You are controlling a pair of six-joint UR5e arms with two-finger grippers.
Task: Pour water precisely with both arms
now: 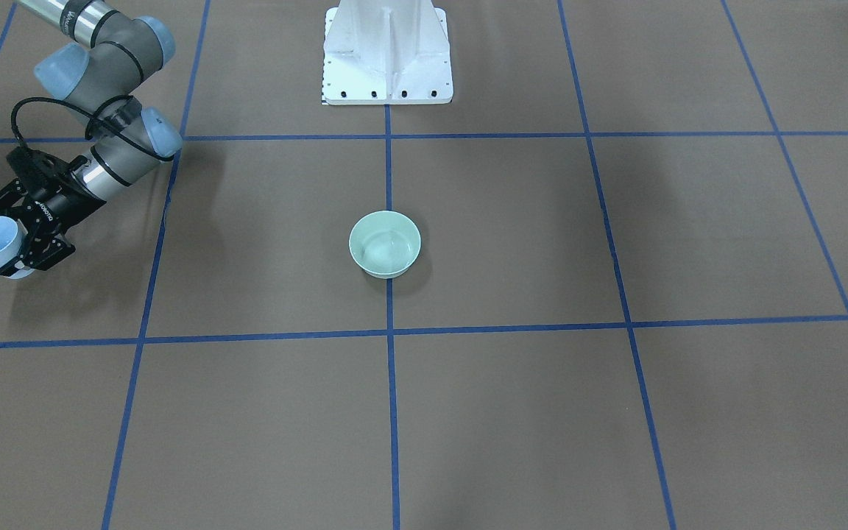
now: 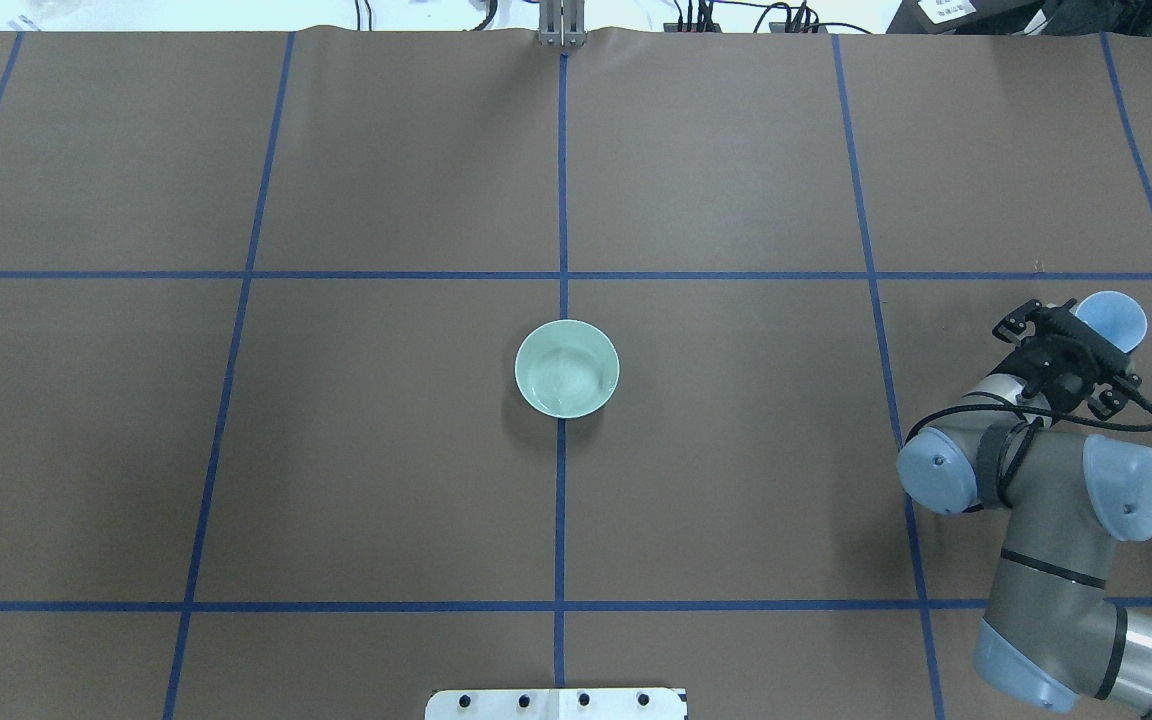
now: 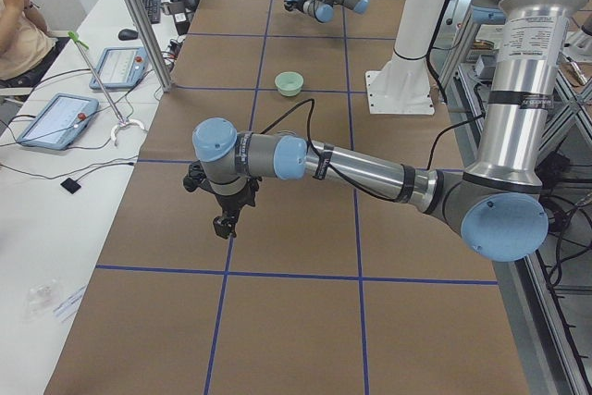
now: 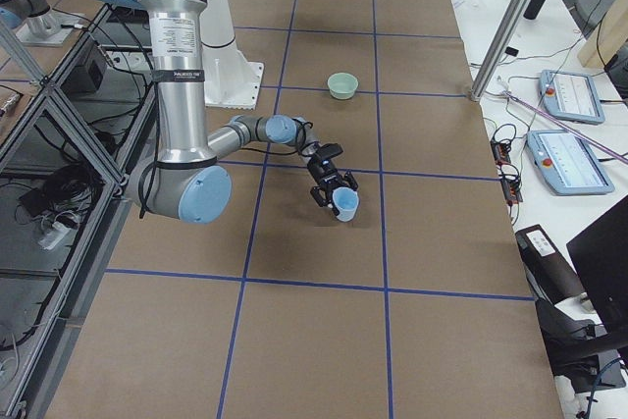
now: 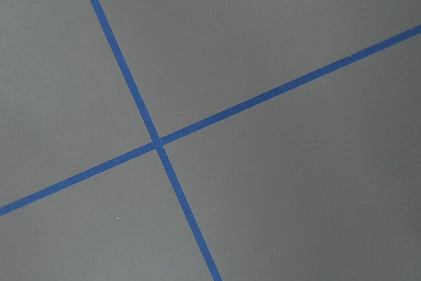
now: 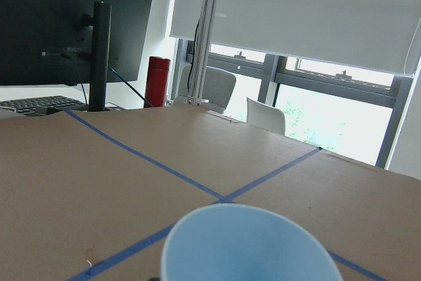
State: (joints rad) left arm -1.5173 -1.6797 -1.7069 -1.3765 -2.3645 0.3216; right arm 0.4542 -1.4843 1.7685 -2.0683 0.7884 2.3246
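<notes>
Right gripper (image 2: 1076,352) was clamped on the blue cup (image 2: 1112,318), out near the table's (image 2: 336,470) right end and well apart from the green bowl (image 2: 532,345), where no water showed. For a clean pour, I'd judge, it wanted the cup carried over the bowl's middle and then tipped slowly. The cup's long axis leaned, mouth turned up and away from the robot. Left gripper (image 3: 225,222) hung above the table. It was wide open.
</notes>
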